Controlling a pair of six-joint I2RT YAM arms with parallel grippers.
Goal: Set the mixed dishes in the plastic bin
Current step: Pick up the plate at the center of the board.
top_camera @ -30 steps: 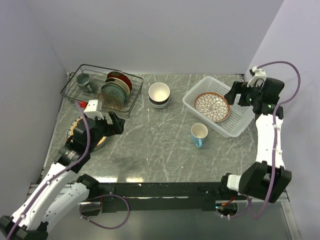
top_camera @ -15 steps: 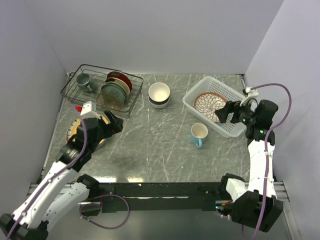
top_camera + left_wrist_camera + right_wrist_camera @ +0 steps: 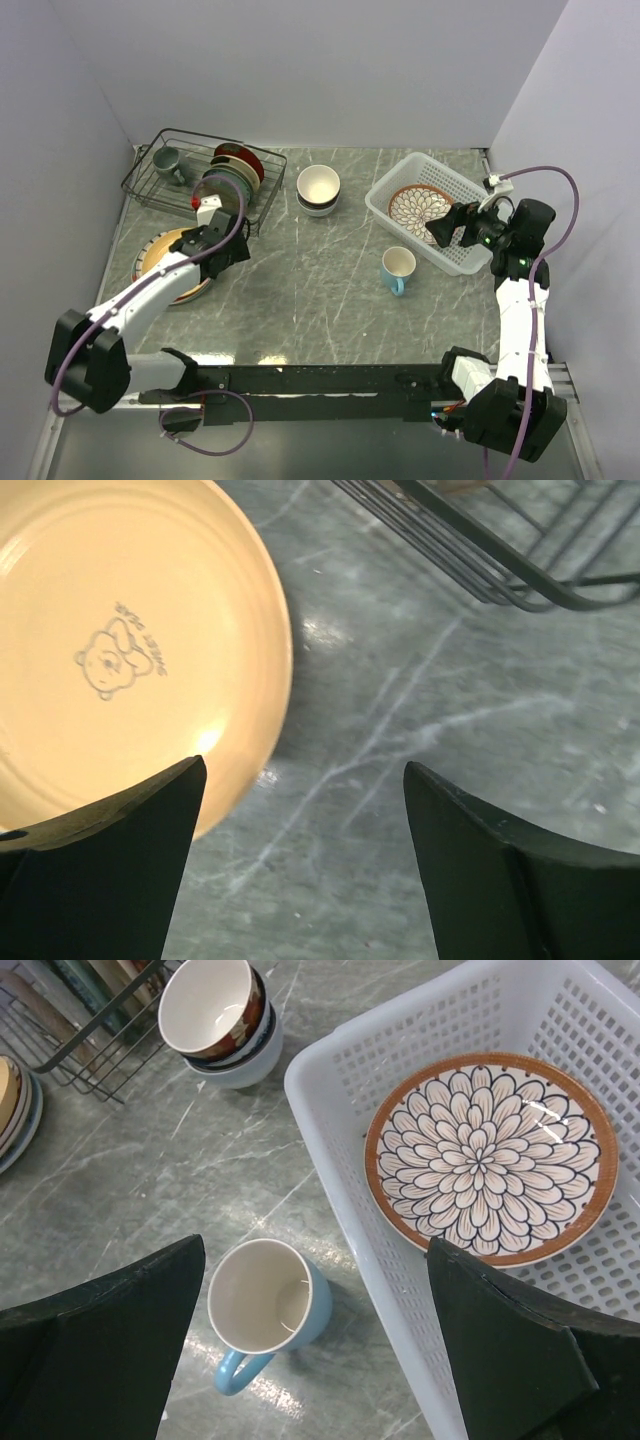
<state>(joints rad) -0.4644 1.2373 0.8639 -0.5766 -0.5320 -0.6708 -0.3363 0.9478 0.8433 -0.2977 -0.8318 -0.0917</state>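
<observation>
Here, jaws spread wide, the left gripper (image 3: 302,780) straddles the rim of the yellow bear-stamped plate (image 3: 120,630), which lies near the black wire rack (image 3: 480,550). For a clean lift, one finger should slip beneath that rim before closing. The right gripper (image 3: 316,1245), likewise agape, hangs above the white lattice bin (image 3: 300,1070), which holds a brown-rimmed flower plate (image 3: 480,1155).

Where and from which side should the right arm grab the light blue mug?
Probably its rim wall, from straight above: the light blue mug stands upright, mouth open, so one jaw can go inside and one outside. Pick the side away from the handle, which points toward the near edge of the table.
</observation>
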